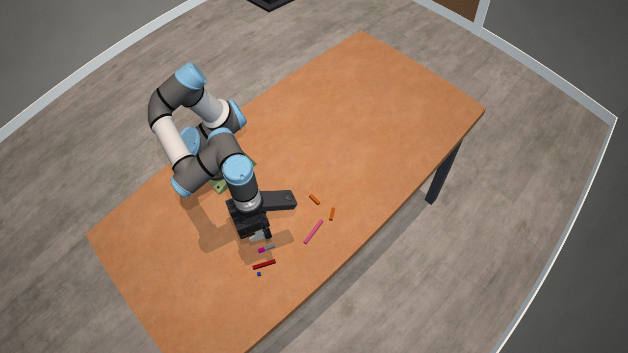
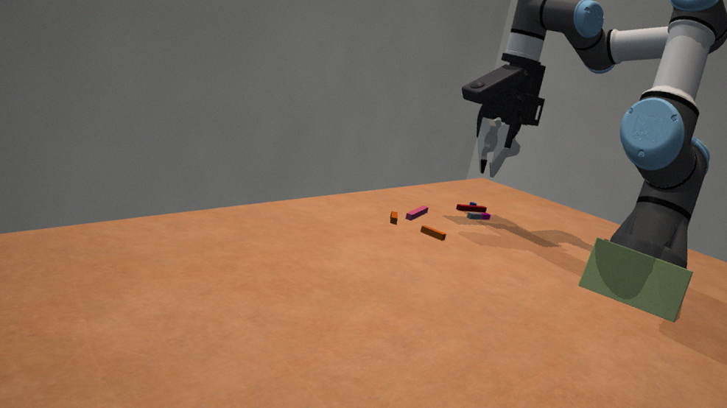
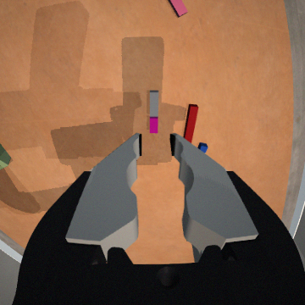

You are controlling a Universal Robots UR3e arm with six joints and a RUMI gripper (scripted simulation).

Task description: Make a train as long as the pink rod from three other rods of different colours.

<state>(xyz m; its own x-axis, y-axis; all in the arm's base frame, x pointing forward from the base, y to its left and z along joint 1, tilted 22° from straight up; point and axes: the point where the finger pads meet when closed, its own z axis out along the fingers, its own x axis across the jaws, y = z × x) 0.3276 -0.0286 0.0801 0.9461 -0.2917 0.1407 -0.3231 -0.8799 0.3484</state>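
Observation:
A grey rod (image 3: pixel 154 103) and a magenta rod (image 3: pixel 153 125) lie flat end to end on the table, also in the top view with the grey (image 1: pixel 269 247) beside the magenta (image 1: pixel 261 250). My gripper (image 3: pixel 155 135) (image 2: pixel 488 165) hangs well above them, its fingers a little apart with nothing between them. A red rod (image 1: pixel 263 264) lies beside the pair, with a small blue rod (image 1: pixel 258 273) past it. The pink rod (image 1: pixel 313 231) lies further right. Two orange rods (image 1: pixel 314 199) (image 1: pixel 331 214) lie beyond the pink one.
The arm's green base plate (image 2: pixel 634 278) stands on the table behind the rods. The table's near edge runs a short way past the blue rod. The arm's shadow falls over the grey and magenta rods.

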